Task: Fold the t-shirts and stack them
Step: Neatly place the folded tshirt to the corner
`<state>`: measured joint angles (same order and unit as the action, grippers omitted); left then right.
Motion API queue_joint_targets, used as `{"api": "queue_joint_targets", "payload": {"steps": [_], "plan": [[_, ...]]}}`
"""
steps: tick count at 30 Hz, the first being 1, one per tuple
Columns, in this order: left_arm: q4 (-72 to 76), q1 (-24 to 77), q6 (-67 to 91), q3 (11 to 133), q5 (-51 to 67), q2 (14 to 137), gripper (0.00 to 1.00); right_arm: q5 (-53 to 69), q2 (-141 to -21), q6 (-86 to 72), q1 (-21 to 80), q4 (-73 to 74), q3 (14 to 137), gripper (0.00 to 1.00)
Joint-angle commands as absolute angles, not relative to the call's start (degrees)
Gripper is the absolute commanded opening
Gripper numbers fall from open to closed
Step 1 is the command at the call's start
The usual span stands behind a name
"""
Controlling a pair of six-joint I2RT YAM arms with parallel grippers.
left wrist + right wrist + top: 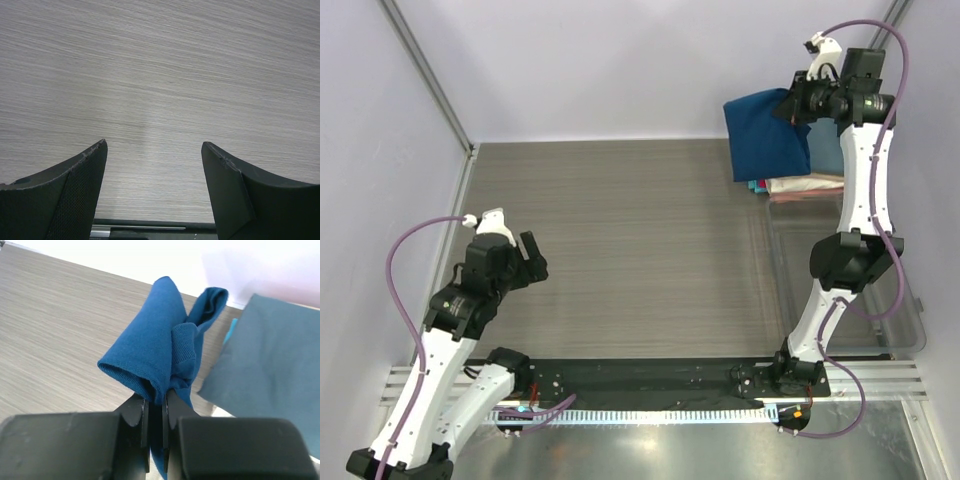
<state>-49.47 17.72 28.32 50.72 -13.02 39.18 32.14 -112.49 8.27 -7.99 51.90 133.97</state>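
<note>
Two arms are showing in the top view, and only the right one is busy. The right tool (792, 105) is hovering at the far right corner of the worktop (620, 230), clenched on the royal-blue tee (765, 135), which is hanging over the stack of folded tees (805, 185) just beyond the clear plastic bin (905, 345). The left tool (532, 262) is idling well apart near the left edge, so the right arm is plainly the nearer one. Through the left wrist camera, the left tool (155, 145) is standing released, its jaws wide and grasping nothing above the wood grain. Through the right wrist camera, the right tool (156, 405) is pinching a bunched fold of the royal-blue tee (150, 340), whose length is running straight out from the fingertips, while the slate-blue folded tee (270, 370) is lying flat just to the right. Setting the tee down is probably calling for a shift toward that side.
</note>
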Motion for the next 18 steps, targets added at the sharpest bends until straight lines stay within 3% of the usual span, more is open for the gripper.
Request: {"api": "queue_joint_targets", "payload": {"steps": [1,18], "plan": [[-46.9,17.8,28.7,50.7,-13.7,39.7,0.77,35.3,-112.6,10.5,-9.2,50.6,138.8,0.01],[-47.0,17.8,28.9,50.7,-13.9,41.9,0.77,40.4,-117.5,12.3,-15.6,50.4,145.0,0.01]]}}
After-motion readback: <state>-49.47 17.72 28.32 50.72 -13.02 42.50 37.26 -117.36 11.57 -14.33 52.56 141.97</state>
